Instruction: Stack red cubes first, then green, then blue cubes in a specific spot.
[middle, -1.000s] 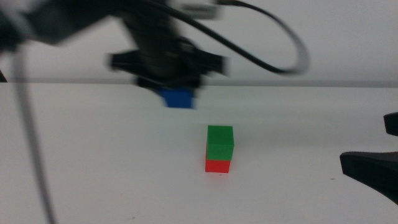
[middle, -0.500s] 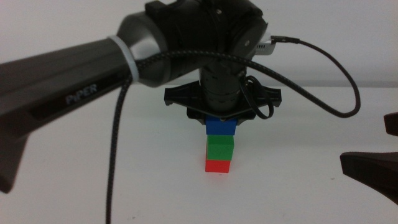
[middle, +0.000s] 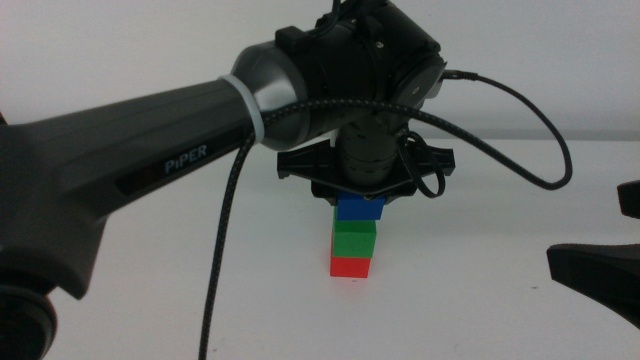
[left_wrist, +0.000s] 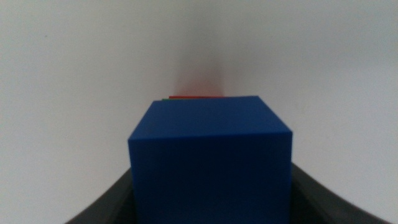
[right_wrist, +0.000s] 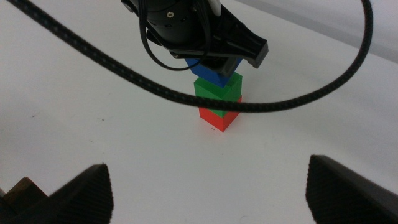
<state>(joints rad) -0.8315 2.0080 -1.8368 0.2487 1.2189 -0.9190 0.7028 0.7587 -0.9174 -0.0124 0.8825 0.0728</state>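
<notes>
Middle view: last step in hand — blue (middle: 359, 208) clamped in left gripper (middle: 362, 196), just above green (middle: 354, 239), itself on red (middle: 350, 266), mid-table on bare white table (middle: 180, 300). Right gripper (right_wrist: 205, 180) waiting near the table's right edge, jaws wide apart. Next move, by judgement: lower blue onto green, open the left jaws gently, then lift straight up — any sideways drag likely to topple the stack. No long axis on a cube; blue upright, faces roughly square with green below, perhaps slightly offset. Stack axis vertical.
</notes>
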